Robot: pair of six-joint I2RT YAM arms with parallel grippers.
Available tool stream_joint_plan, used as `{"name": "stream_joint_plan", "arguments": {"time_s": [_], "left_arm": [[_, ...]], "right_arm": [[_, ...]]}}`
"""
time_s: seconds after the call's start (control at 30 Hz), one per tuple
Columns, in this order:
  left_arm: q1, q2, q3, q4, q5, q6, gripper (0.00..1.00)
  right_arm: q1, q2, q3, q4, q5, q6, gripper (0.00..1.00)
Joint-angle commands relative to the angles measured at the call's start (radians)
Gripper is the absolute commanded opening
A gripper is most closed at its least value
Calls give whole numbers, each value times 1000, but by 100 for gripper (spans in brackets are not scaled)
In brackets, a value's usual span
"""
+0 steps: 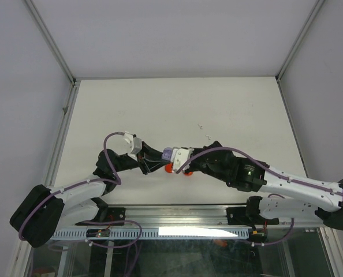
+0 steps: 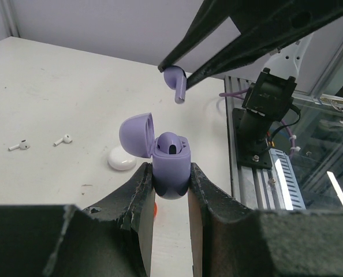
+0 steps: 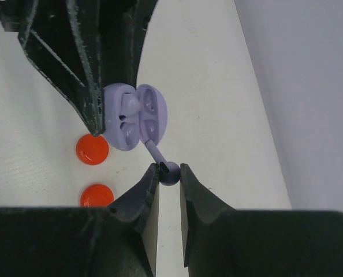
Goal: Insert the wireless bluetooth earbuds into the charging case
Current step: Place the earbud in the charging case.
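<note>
1 lilac earbud (image 2: 176, 81) over case (image 2: 171, 164) (perhaps apart)

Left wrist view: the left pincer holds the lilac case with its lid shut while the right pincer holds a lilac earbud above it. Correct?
No, the lid is open, tipped back, as the left wrist view shows. The rest holds: the left pincer grips the lilac case and the right pincer holds a lilac earbud above it.
</note>
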Motion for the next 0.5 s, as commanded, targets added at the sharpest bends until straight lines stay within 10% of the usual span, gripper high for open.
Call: {"name": "stream_joint_plan", "arguments": {"time_s": [0.0,0.47], "left_arm": [[7,-1,49,71,74,-23,0],[7,-8,82,22,137,-20,0]], "right_arm": [[77,12,30,43,85,-160,9],[161,42,21,29,124,-266,9]]}}
